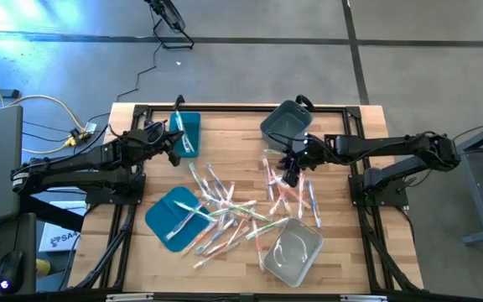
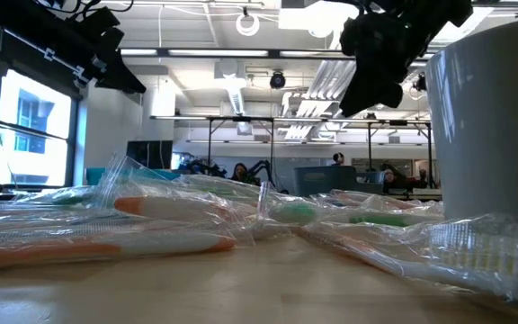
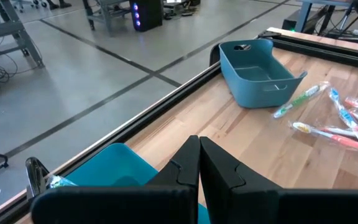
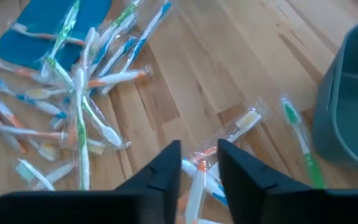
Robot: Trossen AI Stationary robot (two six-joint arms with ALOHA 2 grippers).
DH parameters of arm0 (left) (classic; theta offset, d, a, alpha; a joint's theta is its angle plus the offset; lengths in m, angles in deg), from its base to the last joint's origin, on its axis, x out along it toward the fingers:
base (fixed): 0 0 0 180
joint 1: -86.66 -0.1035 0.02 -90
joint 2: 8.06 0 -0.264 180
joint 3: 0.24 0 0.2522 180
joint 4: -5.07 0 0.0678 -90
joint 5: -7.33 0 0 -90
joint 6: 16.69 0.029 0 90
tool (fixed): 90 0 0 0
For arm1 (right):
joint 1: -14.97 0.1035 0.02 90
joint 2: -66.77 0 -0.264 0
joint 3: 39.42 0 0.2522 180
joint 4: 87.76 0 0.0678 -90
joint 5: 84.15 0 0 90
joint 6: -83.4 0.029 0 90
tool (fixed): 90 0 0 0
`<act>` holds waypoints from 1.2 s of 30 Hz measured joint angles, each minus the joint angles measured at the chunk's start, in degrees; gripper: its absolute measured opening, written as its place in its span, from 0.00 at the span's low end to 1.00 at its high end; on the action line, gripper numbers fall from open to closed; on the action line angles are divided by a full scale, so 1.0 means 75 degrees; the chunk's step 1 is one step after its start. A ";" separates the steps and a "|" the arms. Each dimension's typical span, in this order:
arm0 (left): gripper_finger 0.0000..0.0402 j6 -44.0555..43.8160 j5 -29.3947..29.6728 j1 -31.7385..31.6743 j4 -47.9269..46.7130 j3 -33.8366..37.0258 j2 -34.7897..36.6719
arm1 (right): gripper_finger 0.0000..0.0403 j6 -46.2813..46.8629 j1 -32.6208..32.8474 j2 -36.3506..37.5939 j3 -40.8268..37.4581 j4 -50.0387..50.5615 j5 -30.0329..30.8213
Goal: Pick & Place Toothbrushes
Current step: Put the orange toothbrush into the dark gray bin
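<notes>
Progress was slight. Most toothbrushes (image 1: 225, 210) lay scattered across the middle of the table (image 1: 342, 252), some on the flat teal lid (image 1: 173, 216). At least one lay in the teal bin (image 1: 186, 132); the grey bin (image 1: 286, 122) appeared empty. The left claw (image 1: 174, 144) was beside the teal bin, closed and empty. The right claw (image 4: 199, 160) hovered over loose brushes, slightly parted, holding nothing.

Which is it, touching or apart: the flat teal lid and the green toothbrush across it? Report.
Touching. Right wrist view: the green toothbrush lies flat on the teal lid, no gap.
</notes>
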 joint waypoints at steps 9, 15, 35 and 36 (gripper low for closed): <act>0.01 -0.0002 -0.0003 0.0000 0.0000 0.0000 0.0001 | 0.40 0.0491 0.0003 -0.0180 0.0000 0.0518 0.0029; 0.01 -0.0003 -0.0003 0.0000 0.0000 0.0000 0.0003 | 0.40 0.0590 0.0003 -0.0877 -0.0003 0.0509 -0.0183; 0.01 0.0000 0.0035 0.0000 -0.0236 0.0000 -0.0012 | 0.40 0.0669 0.0344 -0.1763 -0.0006 0.0350 -0.0331; 0.01 -0.0003 0.0035 0.0000 -0.0233 0.0000 -0.0012 | 0.40 0.0669 0.0376 -0.1764 -0.0006 0.0349 -0.0329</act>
